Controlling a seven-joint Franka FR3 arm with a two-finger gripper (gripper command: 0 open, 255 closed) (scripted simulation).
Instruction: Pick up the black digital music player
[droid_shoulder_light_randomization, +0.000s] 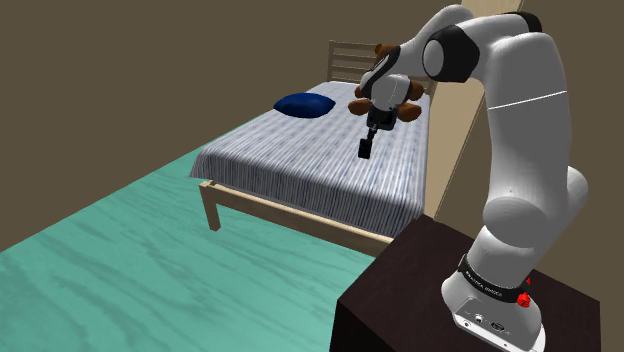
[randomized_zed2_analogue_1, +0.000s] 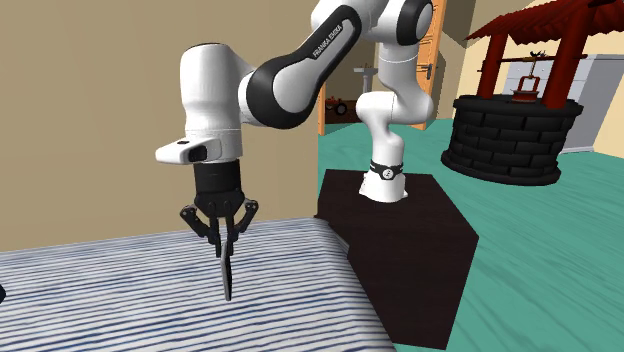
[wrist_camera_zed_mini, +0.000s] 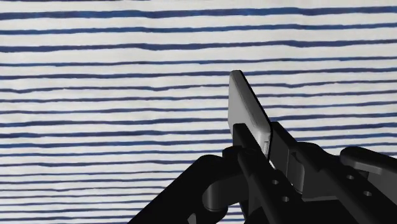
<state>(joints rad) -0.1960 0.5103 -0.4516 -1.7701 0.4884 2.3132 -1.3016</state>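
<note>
Music player, thin dark slab with pale grey face (wrist_camera_zed_mini: 247, 111) | clasped between the closed fingers of the all-black two-finger gripper (randomized_zed2_analogue_1: 226, 232) | seemingly hung clear above blue-and-white striped bedspread (droid_shoulder_light_randomization: 300, 165) | step: lift, judged nearly done | next: firm, steady hold is called for.

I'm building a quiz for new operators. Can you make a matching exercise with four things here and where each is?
1 thin flat black music player
2 dark blue pillow
3 brown stuffed toy
4 white arm's base

A on the striped bed
B at the wooden headboard
C clasped in the black gripper
D on the dark box stand

Pairs: 1-C, 2-A, 3-B, 4-D
</note>
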